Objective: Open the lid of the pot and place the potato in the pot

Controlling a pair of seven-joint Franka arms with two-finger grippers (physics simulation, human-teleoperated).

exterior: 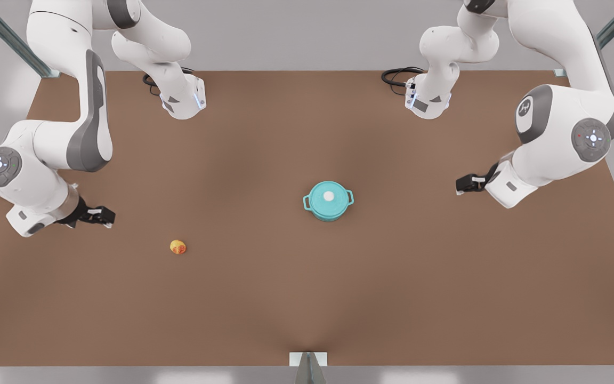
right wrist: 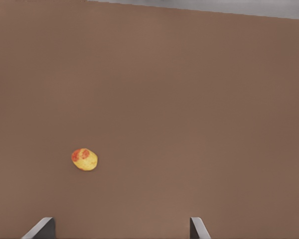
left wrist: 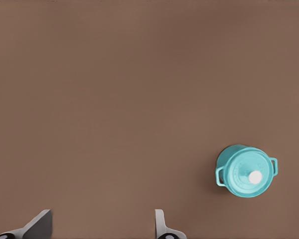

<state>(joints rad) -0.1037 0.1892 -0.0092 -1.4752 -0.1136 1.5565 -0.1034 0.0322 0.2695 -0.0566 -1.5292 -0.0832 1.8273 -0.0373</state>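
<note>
Bracket: small grey bracket (exterior: 307, 359) clipped to the near edge of the table (exterior: 307, 304), nothing to do with the job, just closest to you in the front view.
Potato: the potato (exterior: 178, 246) sits on bare table, between 8 and 9 o'clock from the pot and well apart from it. Nobody's touching it.
Pot: the pot (exterior: 328, 215) is upright near mid-table, one loop handle at 3 and the other at 9 o'clock.
Lid: the pot lid (exterior: 323, 192) is seated flat on the rim, white knob dead centre. So the pot is shut.
Left gripper: your left gripper (exterior: 458, 185) hangs at 3 o'clock from the pot, well apart from it, fingers spread wide, holding nothing.
Right gripper: your right gripper (exterior: 110, 216) is between 9 and 10 o'clock from the potato, near it but not touching, fingers spread wide too, empty.
Done so far: honestly nothing, as far as I can judge.
Left to do: all of it. You need to grab the knob, lift the lid off and park it, then pick up the potato and drop it in the pot.
</note>
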